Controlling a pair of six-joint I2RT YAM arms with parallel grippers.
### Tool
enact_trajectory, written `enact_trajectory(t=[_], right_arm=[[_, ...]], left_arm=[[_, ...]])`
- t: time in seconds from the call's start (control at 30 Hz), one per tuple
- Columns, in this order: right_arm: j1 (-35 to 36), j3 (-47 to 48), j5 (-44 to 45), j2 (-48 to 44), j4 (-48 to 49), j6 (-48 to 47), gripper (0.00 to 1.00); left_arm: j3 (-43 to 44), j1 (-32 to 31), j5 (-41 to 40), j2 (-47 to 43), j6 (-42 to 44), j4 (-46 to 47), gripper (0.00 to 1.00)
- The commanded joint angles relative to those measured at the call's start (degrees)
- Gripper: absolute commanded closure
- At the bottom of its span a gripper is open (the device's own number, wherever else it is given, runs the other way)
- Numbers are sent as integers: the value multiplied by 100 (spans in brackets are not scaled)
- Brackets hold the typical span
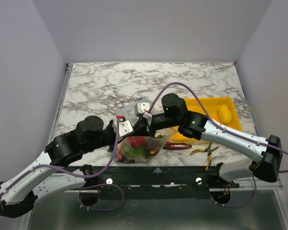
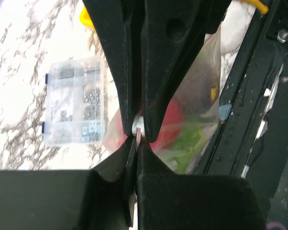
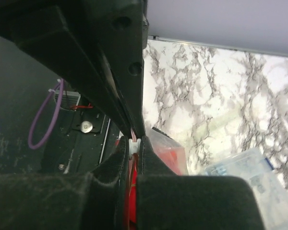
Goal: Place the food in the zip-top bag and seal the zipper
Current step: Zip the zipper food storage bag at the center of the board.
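The clear zip-top bag (image 1: 143, 149) hangs near the table's front edge, with a red tomato (image 1: 140, 142), green pieces (image 1: 133, 152) and a yellow bit inside. Both grippers meet tip to tip at its mouth edge. My left gripper (image 1: 132, 130) (image 2: 137, 140) is shut on the pinkish zipper strip (image 2: 140, 137). My right gripper (image 1: 142, 125) (image 3: 135, 142) is shut on a white slider (image 3: 135, 143) on that strip. The tomato (image 2: 175, 122) and greens (image 2: 192, 143) show through the bag in the left wrist view. A yellow fruit (image 1: 224, 113) lies in the yellow tray (image 1: 201, 104).
A clear compartment box (image 2: 74, 100) of small parts sits on the marble just behind the grippers. A red-handled tool (image 1: 177, 145) and yellow-handled pliers (image 1: 205, 151) lie right of the bag, by the front edge.
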Motion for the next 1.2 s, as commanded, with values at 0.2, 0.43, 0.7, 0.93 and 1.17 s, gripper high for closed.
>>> enact_trajectory(t=[0.2, 0.43, 0.7, 0.93, 1.17], right_arm=[[702, -97, 2503, -112, -265, -908, 100], [815, -479, 3110, -360, -29, -1096, 100], [811, -717, 3184, -651, -141, -1011, 100], [813, -872, 3286, -813, -234, -933, 100], [812, -1063, 3378, -902, -143, -877, 100]], left_arm=[[312, 26, -855, -218, -152, 242, 100], [196, 44, -1116, -486, -145, 329, 100], [129, 39, -1257, -700, -112, 183, 100], [111, 41, -1370, -861, -129, 62, 100], [120, 40, -1481, -975, -160, -86, 100]])
